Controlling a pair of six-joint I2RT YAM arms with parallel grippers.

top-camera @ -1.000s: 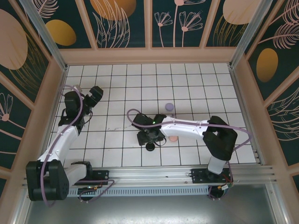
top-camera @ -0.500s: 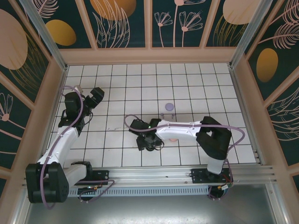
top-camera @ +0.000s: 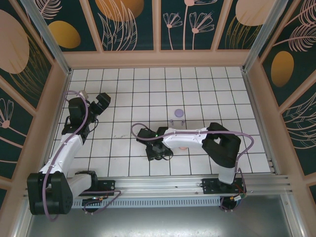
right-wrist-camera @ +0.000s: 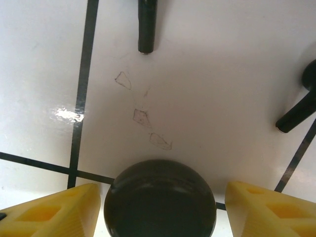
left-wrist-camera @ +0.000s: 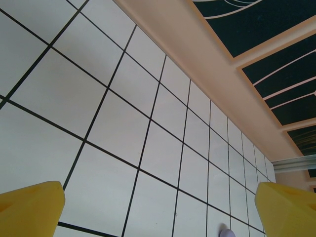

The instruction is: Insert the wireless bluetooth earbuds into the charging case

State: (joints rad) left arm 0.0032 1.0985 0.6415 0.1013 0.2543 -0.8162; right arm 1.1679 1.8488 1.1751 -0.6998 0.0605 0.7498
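Right claw (top-camera: 159, 154), spread, straddles the black case (right-wrist-camera: 160, 200) on the counter (top-camera: 123, 163), with a slight gap at one finger. Two black earbuds (right-wrist-camera: 146, 24) lie just beyond, apart from the case. Farther off stands a lavender case (top-camera: 178, 113). Left claw (left-wrist-camera: 159, 210) hangs spread wide above the tiles.

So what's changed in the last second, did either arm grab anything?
The right hand shifted a little toward the near edge and now straddles the black case, with nothing gripped. Its elbow swung left. The left hand stayed open and still, and the lavender case has not moved.
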